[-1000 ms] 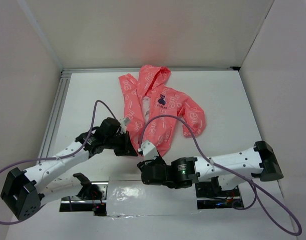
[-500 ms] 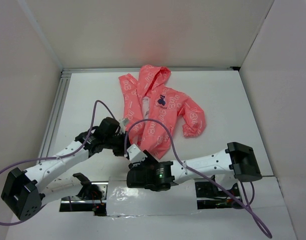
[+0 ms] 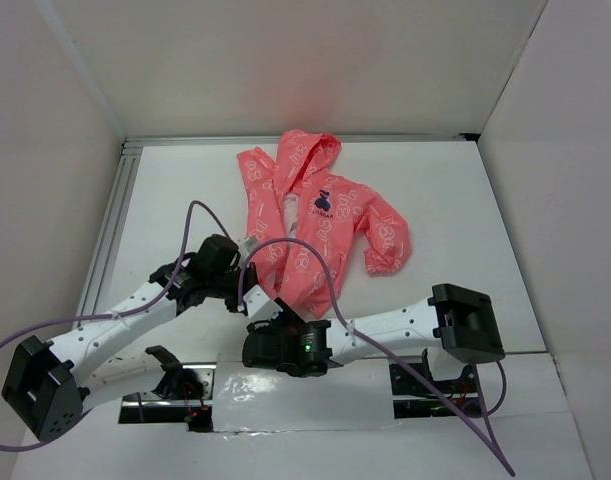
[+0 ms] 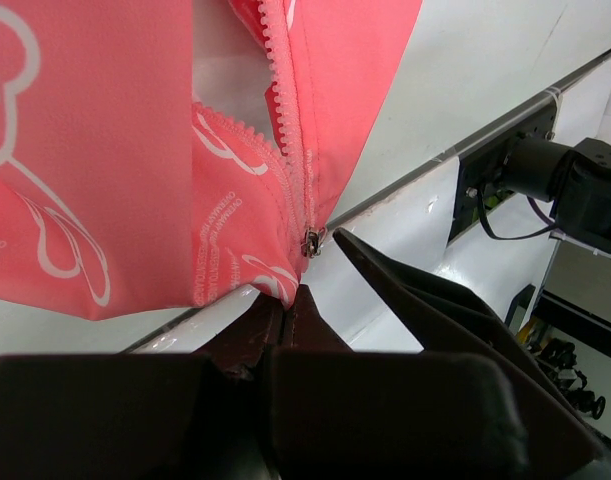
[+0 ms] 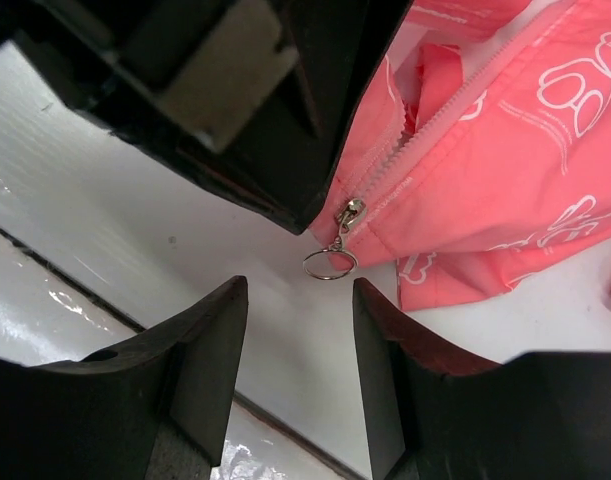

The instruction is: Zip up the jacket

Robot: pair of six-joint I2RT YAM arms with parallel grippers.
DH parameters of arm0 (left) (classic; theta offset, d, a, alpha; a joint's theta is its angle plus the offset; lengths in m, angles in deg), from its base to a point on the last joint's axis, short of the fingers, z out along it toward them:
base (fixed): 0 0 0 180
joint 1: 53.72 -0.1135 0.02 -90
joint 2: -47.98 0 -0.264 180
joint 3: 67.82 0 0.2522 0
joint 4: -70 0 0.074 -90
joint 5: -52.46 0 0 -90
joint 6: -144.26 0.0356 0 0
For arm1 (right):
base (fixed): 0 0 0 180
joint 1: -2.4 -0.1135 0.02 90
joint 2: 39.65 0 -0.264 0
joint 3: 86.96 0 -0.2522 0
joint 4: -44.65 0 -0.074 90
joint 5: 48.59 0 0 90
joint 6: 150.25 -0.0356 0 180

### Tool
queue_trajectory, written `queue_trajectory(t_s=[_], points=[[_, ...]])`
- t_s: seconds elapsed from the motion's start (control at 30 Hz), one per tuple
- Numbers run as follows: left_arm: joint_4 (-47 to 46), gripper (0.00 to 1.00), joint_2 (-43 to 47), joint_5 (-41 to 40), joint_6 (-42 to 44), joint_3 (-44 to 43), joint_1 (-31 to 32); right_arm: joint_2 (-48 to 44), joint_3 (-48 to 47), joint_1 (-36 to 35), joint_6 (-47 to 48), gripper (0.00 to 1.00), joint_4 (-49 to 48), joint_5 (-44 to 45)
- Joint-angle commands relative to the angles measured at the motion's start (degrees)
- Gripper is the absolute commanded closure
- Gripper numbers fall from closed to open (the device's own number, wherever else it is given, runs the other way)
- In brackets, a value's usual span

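Though invisible overhead, zipper ring (image 5: 330,264) wrist-side.

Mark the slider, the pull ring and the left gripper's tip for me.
Slider (image 5: 350,213): right wrist view, its metal body.
Pull ring (image 5: 330,279): right wrist view, the ring's lower rim.
Left gripper (image 4: 296,293): left wrist view, between fingertips pinching the jacket (image 4: 105,150) hem.

Bright, even overhead light leaves only soft shadows on the table (image 3: 465,230). A reddish glow tints the far wall (image 3: 305,85) beyond the jacket (image 3: 325,225). Glare streaks the near shiny strip (image 3: 265,402). Both wrist views blur their own dark fingers (image 5: 200,375).
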Motion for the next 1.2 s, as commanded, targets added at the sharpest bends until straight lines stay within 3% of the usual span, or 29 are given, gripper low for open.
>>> queue_trajectory(t_s=[0.0, 0.3, 0.47, 0.6, 0.87, 0.97, 1.03, 1.17], points=[[0.9, 1.00, 1.2, 2.3, 1.0, -0.4, -0.1, 0.8, -1.7, 0.4, 0.3, 0.47, -3.5, 3.3], [1.5, 1.00, 1.7, 2.3, 1.0, -0.4, -0.1, 3.2, -3.3, 1.5, -1.0, 0.56, -2.1, 7.1], [1.5, 1.00, 1.7, 1.8, 1.0, -0.4, -0.1, 2.4, -3.3, 1.5, -1.5, 0.72, -1.5, 7.7], [1.5, 1.00, 1.7, 1.2, 1.0, 0.2, -0.1, 0.9, -3.9, 1.5, -1.5, 0.80, -0.9, 5.8], [1.5, 1.00, 1.7, 0.7, 1.6, 0.2, -0.1, -2.5, -4.5, 1.5, -0.4, 0.81, -0.9, 1.6], [1.5, 1.00, 1.7, 0.7, 1.6, 0.2, -0.1, -3.9, -4.5, 2.5, 0.4, 0.88, -1.5, -0.3], [1.5, 1.00, 1.7, 0.7, 1.6, 0.2, -0.1, -3.9, -5.0, 3.1, 0.9, 0.98, -1.5, -1.0], [2.0, 1.00, 1.7, 0.7, 1.6, 0.2, -0.1, -3.9, -5.0, 3.1, 0.9, 1.00, -1.5, -1.0]])
